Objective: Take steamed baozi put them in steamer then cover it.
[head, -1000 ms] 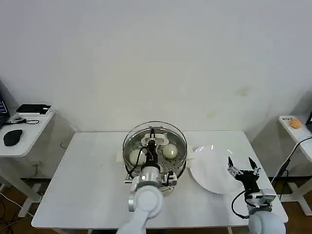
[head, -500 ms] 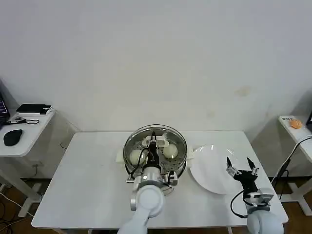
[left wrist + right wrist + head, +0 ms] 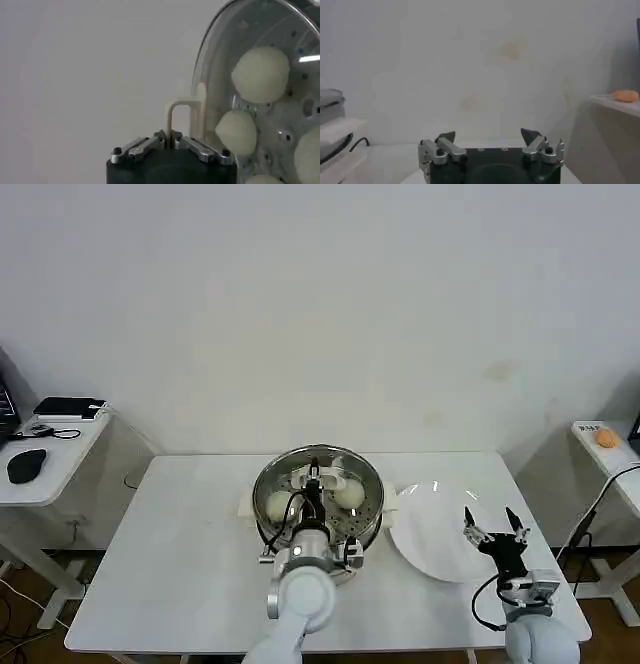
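White counter (image 3: 180,554) standing against a plain pale wall (image 3: 320,304). A flat white plate (image 3: 430,529) rests on the right part of the counter. A side table (image 3: 50,449) at the left edge carries a black mouse (image 3: 25,465) and a dark flat device (image 3: 68,407) with a cable. A second side table (image 3: 610,454) at the right edge bears a small orange object (image 3: 606,437), likewise visible in the right wrist view (image 3: 621,95).
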You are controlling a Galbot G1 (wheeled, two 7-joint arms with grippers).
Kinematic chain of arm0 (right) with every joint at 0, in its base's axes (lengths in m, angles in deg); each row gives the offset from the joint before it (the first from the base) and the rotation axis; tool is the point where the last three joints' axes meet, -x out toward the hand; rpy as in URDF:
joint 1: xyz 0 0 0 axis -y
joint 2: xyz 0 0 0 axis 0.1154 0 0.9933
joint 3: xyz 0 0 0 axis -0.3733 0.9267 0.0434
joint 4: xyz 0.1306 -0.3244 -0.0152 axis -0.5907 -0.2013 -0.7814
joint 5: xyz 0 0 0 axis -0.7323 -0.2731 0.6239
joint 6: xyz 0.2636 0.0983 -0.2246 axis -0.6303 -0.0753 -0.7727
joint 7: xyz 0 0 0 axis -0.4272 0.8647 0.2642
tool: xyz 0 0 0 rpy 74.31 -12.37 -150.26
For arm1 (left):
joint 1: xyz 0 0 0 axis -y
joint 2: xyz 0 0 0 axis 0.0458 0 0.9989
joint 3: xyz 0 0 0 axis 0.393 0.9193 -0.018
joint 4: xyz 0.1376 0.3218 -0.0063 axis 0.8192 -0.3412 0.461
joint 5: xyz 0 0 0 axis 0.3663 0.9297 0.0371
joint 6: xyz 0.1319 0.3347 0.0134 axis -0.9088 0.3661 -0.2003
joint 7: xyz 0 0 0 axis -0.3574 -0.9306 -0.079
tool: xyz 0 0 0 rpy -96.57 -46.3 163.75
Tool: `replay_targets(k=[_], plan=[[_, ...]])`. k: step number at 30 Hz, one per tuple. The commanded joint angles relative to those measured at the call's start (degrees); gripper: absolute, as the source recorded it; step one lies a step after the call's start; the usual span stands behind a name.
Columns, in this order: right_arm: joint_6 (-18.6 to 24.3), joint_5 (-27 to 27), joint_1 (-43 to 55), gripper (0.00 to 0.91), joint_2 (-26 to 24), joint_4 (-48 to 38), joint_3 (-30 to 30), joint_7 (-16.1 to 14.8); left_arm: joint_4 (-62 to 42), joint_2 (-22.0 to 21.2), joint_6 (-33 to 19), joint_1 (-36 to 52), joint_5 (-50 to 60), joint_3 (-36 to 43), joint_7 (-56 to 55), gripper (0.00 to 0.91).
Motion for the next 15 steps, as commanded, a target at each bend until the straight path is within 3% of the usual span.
replay_targets(k=[1,14,15], plan=[[0.1,0.1,0.2,0.907,0.1,-0.2,0.0,0.0,-0.2,-0.1,0.0,-0.2,0.0,-0.1,0.2,0.0],[0.2,0.1,0.1,0.907,0.1,-0.3,0.0,0.0,-0.1,-0.1,-0.4,-0.3,-0.7,-0.1,0.5,0.0],[0.2,0.1,0.1,0.907,0.1,-0.3,0.0,-0.1,0.1,-0.1,-0.4,-0.4,-0.8,-0.1,0.5,0.121]])
